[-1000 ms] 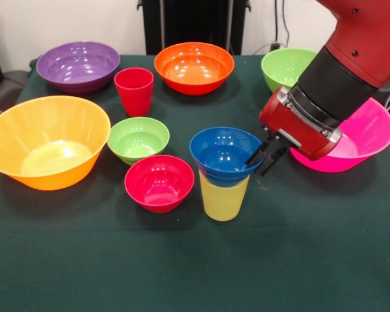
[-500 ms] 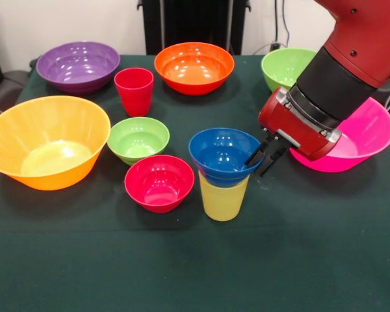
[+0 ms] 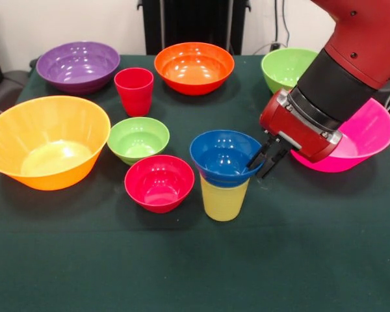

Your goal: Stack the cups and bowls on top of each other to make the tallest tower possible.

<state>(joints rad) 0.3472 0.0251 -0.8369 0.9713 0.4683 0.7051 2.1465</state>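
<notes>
Gripper (image 3: pixel 265 160) of red and black arm (image 3: pixel 341 78) is at right rim of small glossy blue plastic bowl (image 3: pixel 225 158); the dark fingers (image 3: pixel 259 156) look narrow, one at the rim and one just outside it, but I cannot tell if they pinch the rim or only touch it. Blue bowl sits upright on top of translucent yellow ribbed plastic cup (image 3: pixel 223 199), which stands near centre of dark green tablecloth (image 3: pixel 195 260), toward near side. Small round red bowl (image 3: pixel 159 182) is just left of the yellow cup, and small green bowl (image 3: pixel 138 139) is just behind it, a bit more left. Red ribbed plastic cup (image 3: pixel 134 91) stands upright further back, apart from both. Large orange-yellow bowl (image 3: pixel 45 140) is at left edge. On far side, from left to right: medium purple bowl (image 3: pixel 78 65), medium orange bowl (image 3: pixel 194 67), medium green bowl (image 3: pixel 284 67) partly behind the arm. Large pink bowl (image 3: pixel 367 133) is at right, also partly hidden by the arm. All bowls are upright w/ opening up.
</notes>
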